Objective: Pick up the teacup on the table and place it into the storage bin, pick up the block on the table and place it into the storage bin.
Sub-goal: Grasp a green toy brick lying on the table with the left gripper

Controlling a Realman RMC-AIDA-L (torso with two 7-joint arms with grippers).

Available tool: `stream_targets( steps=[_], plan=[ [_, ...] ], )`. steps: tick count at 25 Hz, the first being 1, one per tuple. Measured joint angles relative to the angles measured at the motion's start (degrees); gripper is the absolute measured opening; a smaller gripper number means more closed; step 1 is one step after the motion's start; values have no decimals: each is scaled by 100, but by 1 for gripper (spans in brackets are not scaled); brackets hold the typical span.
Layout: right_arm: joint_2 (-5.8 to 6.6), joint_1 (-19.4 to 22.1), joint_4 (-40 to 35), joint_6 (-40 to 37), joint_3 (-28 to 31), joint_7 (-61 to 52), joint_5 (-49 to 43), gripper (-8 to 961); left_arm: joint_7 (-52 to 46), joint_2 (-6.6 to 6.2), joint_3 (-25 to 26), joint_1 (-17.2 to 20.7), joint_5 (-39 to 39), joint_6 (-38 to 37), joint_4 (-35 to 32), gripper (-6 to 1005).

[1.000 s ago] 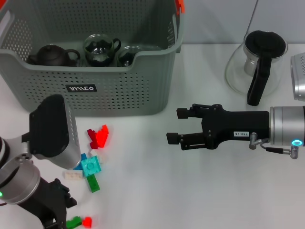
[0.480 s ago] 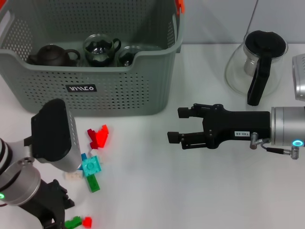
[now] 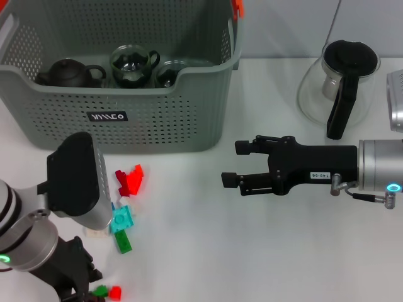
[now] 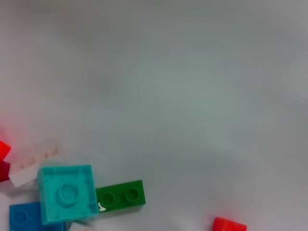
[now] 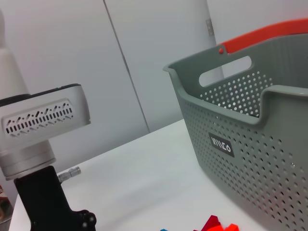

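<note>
- Left gripper [image 3: 79, 286] is low at the near-left corner, over the block pile — its fingers stand partly open, though I can't tell whether they're moving; they show in the head view, but the left wrist view shows none.
- Right gripper [image 3: 236, 165] is out over bare table [image 3: 252, 251] right of centre, jaws spread, nothing between them, pointing left toward the bin.
- Storage bin [image 3: 157, 119] sits far-left, black label facing me. Inside it: a dark teapot [image 3: 68, 73] on the left, a glass teacup [image 3: 132, 65] in the middle, a second glass cup [image 3: 170, 72] just right of it.
- Blocks on the table, near side of the bin: red cluster [image 3: 131, 180]; cyan block [image 3: 123, 218] with a green block [image 3: 123, 241] just nearer; a small green [image 3: 99, 291] and red [image 3: 114, 292] pair by the left gripper.
- Left wrist view shows the cyan block [image 4: 66, 193] touching the green block [image 4: 120, 196], a blue one [image 4: 21, 218] beside it, and a red one [image 4: 229, 224] apart.
- Glass carafe [image 3: 337, 85] with black handle is far-right, well apart from the bin.
</note>
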State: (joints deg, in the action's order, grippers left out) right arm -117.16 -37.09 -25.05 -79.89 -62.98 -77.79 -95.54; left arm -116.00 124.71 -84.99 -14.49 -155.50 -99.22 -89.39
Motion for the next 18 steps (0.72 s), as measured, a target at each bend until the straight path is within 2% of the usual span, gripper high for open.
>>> stream_targets(
  steps=[6,18],
  plan=[
    [0,-17,0,0,5,2,0,914,4,0,-19,-19,-7,11,56,394],
    [0,-26,0,-1,12,-11,0,915,43,0,-49,-12,-7,151,182,341]
  ],
)
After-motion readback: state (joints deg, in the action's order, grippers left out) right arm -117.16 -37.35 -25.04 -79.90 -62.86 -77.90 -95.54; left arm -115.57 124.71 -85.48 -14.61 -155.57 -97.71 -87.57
